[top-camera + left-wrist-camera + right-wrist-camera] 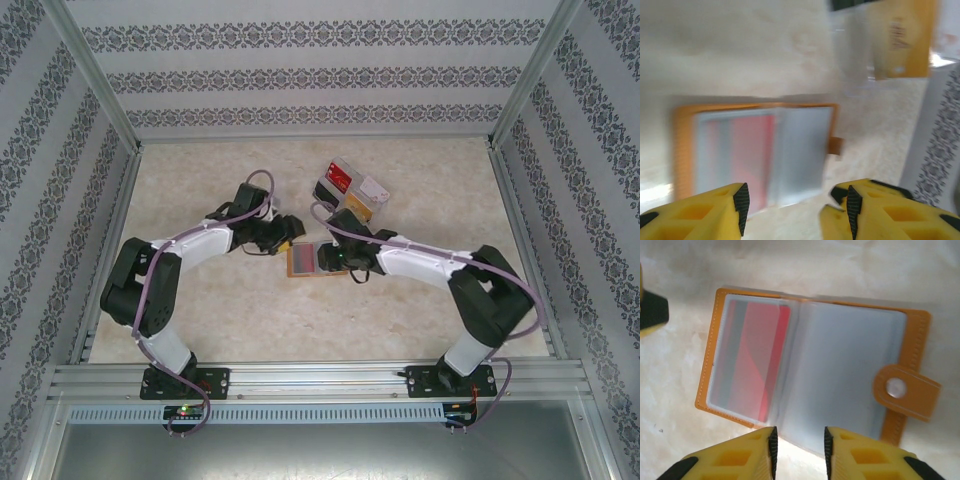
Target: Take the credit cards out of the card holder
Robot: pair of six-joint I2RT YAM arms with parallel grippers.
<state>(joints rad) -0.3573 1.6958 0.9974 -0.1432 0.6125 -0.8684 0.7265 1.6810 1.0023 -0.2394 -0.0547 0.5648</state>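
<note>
okay, the small orange-tan leather-like folding card holder (912,335) lies spread open and flat in the middle of the pale marbled surface (200,180), between the two arms, its little tab clasp (905,391) with a pale snap sticking out on one side. under the cloudy grey-blue pocket on the side away from the tab sits a thin red plastic credit card (760,360), tucked inside, with a grey strip beside it that may be a second card, hard to tell. the right gripper (800,450) hovers at the near edge of the holder, yellow fingers (740,460) parted by a narrow gap, released, nothing pinched; whether the tips touch the pocket edge is unclear. the left gripper (795,207) is at the opposite side of the holder, fingers spread wide and empty; that view is blurred, but the red card shows there too. from above, the left gripper (288,238) sits just beside the holder's far-left corner, the right gripper (332,262) over its right half. a clear plastic compartment tray (350,190) rests further back.
</note>
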